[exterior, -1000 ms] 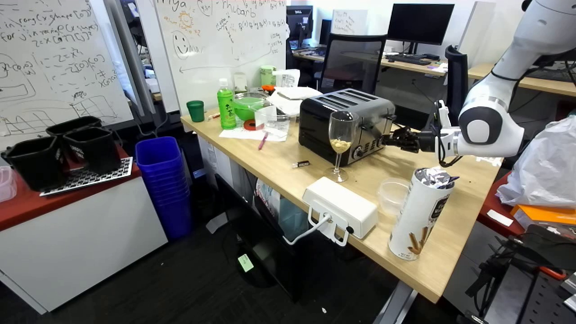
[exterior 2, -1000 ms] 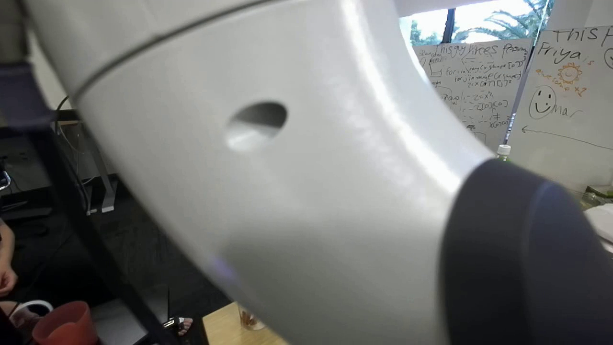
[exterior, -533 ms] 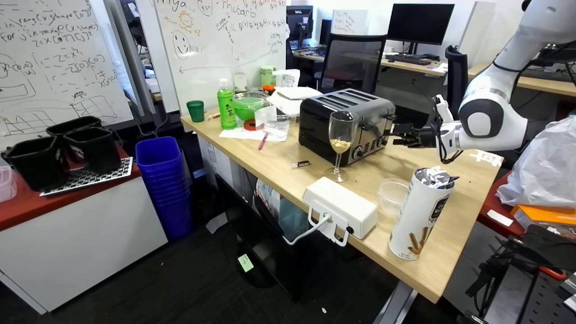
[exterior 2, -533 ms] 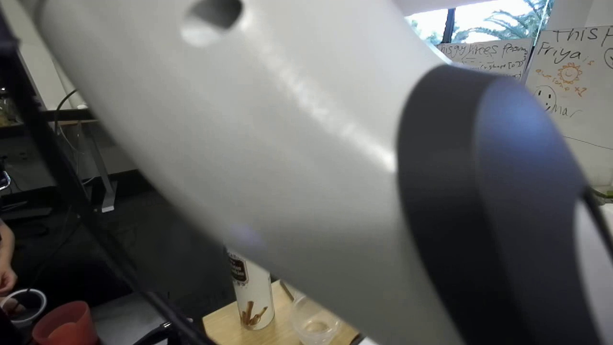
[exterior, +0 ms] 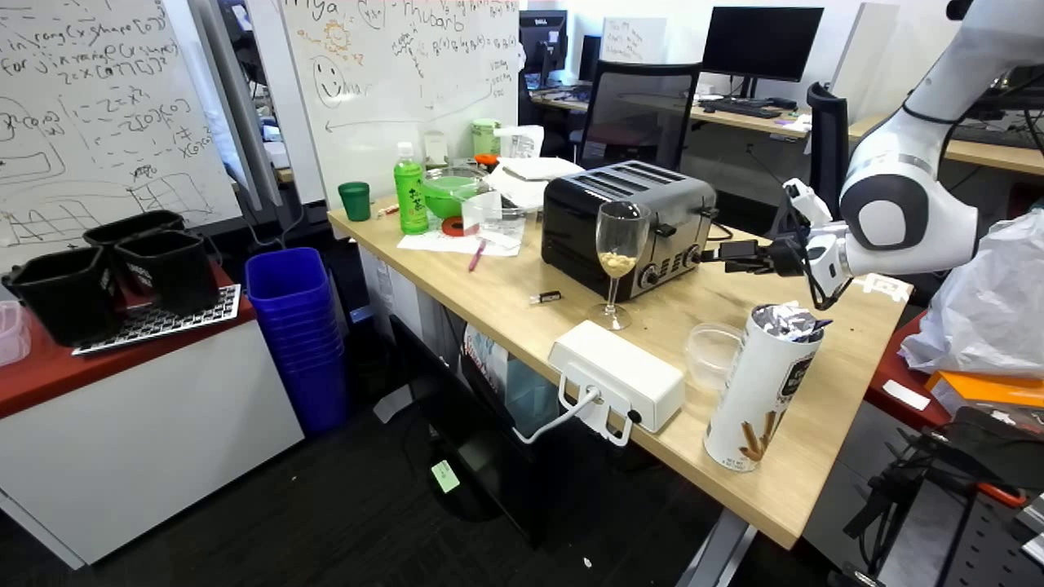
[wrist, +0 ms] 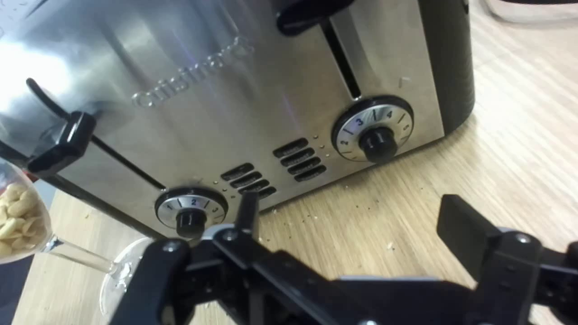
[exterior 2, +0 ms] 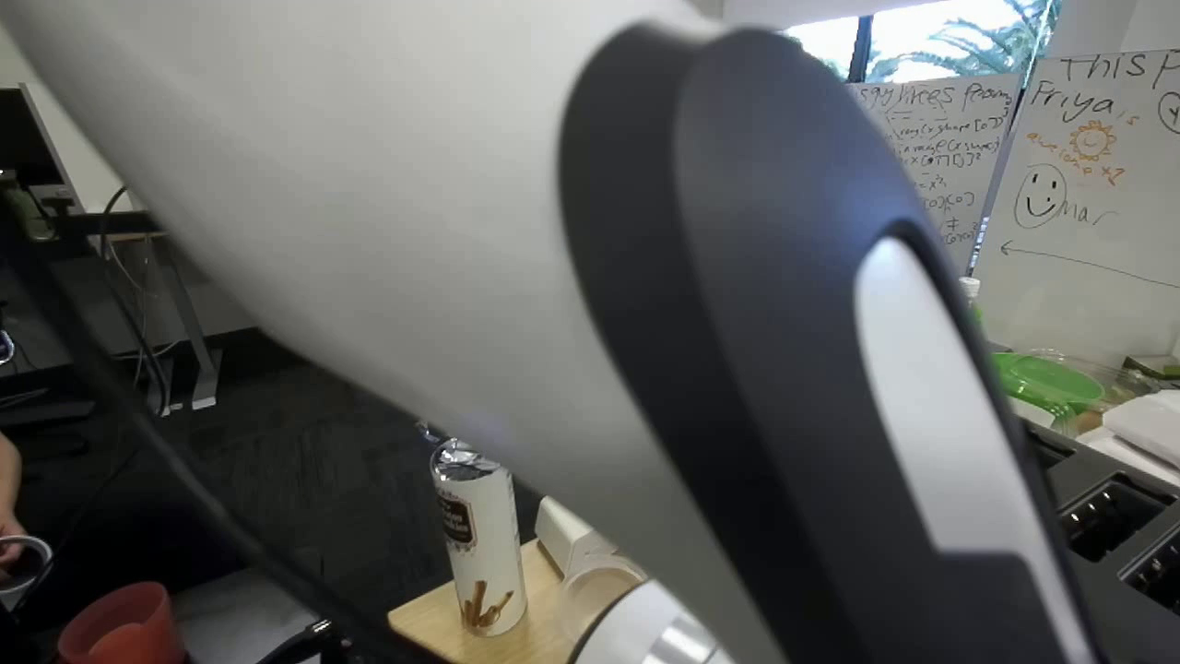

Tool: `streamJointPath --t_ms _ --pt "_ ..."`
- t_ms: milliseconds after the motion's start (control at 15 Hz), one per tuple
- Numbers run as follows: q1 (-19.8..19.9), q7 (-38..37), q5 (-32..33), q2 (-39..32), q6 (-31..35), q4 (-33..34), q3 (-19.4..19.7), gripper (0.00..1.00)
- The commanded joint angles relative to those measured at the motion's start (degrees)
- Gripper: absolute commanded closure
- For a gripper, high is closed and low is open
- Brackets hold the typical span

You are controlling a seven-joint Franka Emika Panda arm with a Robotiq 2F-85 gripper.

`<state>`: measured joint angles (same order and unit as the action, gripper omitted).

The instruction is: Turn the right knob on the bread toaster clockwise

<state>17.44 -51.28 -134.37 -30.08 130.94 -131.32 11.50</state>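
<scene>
Now the gripper (wrist: 350, 205) stands drawn back a little from the right knob (wrist: 379, 144). A second ago its tips covered that knob in an exterior view; at present the knob shows there, with the tips just beside it at 3 o'clock. The arm (exterior: 905, 212) has swung as well, so that part of the toaster (exterior: 636, 191), out of sight in an exterior view half a second ago, shows there at 4 o'clock. The toaster itself has not shifted on the table (exterior: 844, 350); the glass (exterior: 621, 232) stands at its 6 o'clock.

The jaws are apart, with nothing between them, and in the wrist view the right knob lies at 1 o'clock from the gap, ungripped.

For the task, this retreat reads two ways: a turn just released, or a step back to line up afresh. The knob's 3 sits near 10 o'clock, but whether it has turned cannot be told. If the turn remains, the gap probably needs to go forward toward 1 o'clock, clear of the left knob (wrist: 190, 222).
</scene>
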Motion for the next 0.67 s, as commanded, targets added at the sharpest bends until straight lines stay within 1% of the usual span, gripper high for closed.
streamJointPath --t_ms 0,267,600 --pt "-1.06 5.43 -0.86 4.42 1.69 -3.95 0.54 0.00" --pt "-1.76 10.31 -0.76 7.81 4.03 -7.22 0.78 0.00" --pt "-2.09 14.57 -1.25 9.00 6.48 -9.35 0.62 0.00"
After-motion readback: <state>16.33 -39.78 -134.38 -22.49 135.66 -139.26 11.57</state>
